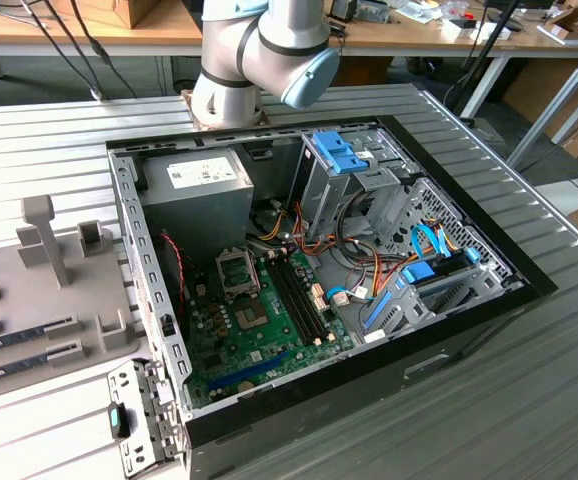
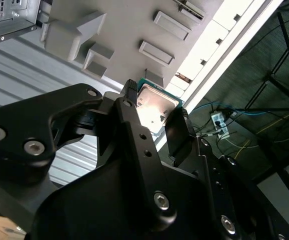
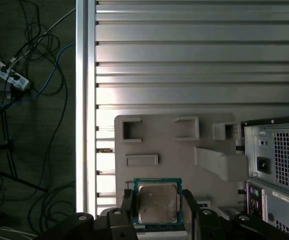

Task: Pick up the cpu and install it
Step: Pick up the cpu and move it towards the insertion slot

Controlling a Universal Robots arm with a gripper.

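The cpu (image 3: pixel 157 201), a small square chip with a silver-grey metal top and thin green rim, sits between my gripper's (image 3: pixel 157 206) two black fingers, which press on its opposite edges. In the second wrist view the cpu (image 2: pixel 156 102) is likewise clamped in the gripper (image 2: pixel 154 109), hanging well above the grey fixture plate (image 2: pixel 134 30). In the exterior view the open computer case (image 1: pixel 469 310) lies on the table, and its green motherboard (image 1: pixel 259 340) carries the hinged metal socket frame (image 1: pixel 237 268).
The grey fixture plate (image 3: pixel 174 145) with raised holders and slots lies on the ribbed metal table (image 3: pixel 194 60), beside the case's rear panel (image 3: pixel 277 165). The table edge (image 3: pixel 84 100) drops to a floor with cables. Inside the case are a power supply (image 1: pixel 204 190) and drive bays (image 1: pixel 354 165).
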